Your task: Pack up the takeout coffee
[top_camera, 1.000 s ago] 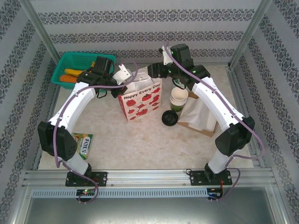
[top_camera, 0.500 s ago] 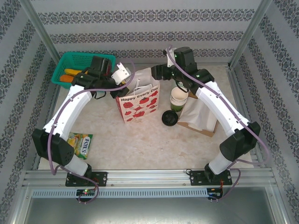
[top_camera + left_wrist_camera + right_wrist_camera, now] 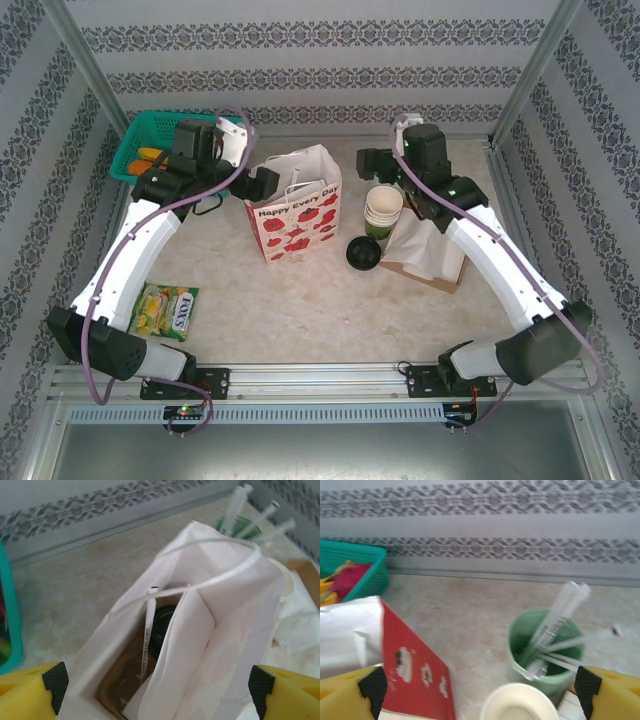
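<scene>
A white paper bag (image 3: 297,205) with red print stands open in the middle of the table. In the left wrist view, deep inside the bag (image 3: 210,645), a round black lid shows: the takeout coffee (image 3: 162,622), its cup body hidden by the bag's folds. My left gripper (image 3: 262,182) hangs just left of the bag's mouth. Its jaws are open and its gripper (image 3: 157,692) holds nothing. My right gripper (image 3: 368,160) hovers right of the bag, behind the cups. In the right wrist view this gripper (image 3: 480,692) is open and empty.
A stack of cream-and-green cups (image 3: 383,208) stands right of the bag, with a mint cup of white utensils (image 3: 545,650) behind it. A black lid (image 3: 362,252) lies on the table beside a box of napkins (image 3: 425,250). A teal basket (image 3: 165,150) sits far left, a candy packet (image 3: 168,310) near left.
My left gripper went from shut to open and rose by the bag's edge. My right arm swung right, away from above the bag, its jaws widening.
</scene>
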Action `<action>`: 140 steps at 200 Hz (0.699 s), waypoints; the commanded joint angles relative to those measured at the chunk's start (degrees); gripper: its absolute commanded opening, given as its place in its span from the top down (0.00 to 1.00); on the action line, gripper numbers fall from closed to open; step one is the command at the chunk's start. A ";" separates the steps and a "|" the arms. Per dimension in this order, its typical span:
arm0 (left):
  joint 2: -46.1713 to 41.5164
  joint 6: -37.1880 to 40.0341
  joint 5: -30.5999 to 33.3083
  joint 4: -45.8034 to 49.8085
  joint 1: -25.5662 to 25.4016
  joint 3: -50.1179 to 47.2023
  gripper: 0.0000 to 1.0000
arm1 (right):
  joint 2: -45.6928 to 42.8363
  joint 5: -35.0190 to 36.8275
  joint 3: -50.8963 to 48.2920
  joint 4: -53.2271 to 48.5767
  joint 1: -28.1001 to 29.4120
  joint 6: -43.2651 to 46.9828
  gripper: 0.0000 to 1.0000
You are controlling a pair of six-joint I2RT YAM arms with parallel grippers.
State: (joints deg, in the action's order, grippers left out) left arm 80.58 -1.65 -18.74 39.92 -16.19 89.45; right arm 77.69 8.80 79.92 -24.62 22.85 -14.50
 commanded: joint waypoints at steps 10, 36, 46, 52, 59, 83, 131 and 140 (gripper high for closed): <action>-0.46 -21.36 14.16 9.42 -0.33 0.24 0.06 | -6.39 7.90 -7.69 -1.52 -4.43 -6.71 0.02; -0.55 -25.31 11.53 10.54 -0.34 -2.94 0.09 | -11.70 5.88 -17.60 -5.74 -12.07 -10.60 0.02; -0.18 -26.09 8.80 9.48 -0.37 -3.90 0.13 | -13.15 3.81 -20.96 -7.04 -15.51 -11.94 0.02; 0.16 -26.12 7.04 8.34 -0.35 -4.48 0.15 | -13.63 2.04 -23.27 -7.56 -17.67 -12.37 0.02; 0.71 -26.12 5.54 7.10 -0.35 -4.89 0.17 | -13.78 0.15 -25.42 -7.66 -19.98 -12.42 0.02; 4.47 -25.10 6.46 6.25 -0.34 -3.79 0.27 | -11.11 -0.19 -30.43 -7.89 -26.90 -12.49 0.02; 12.75 -19.97 9.29 7.02 -0.31 2.60 0.35 | 1.62 -3.39 -30.63 -5.42 -36.78 -8.15 0.07; 14.01 -19.17 9.00 6.51 -0.33 3.67 0.34 | 4.43 -4.81 -29.67 -4.82 -36.99 -6.68 0.12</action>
State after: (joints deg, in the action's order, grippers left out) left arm 92.23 -23.83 -10.66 46.15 -16.16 88.86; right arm 76.66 8.45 48.64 -30.74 -12.60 -24.23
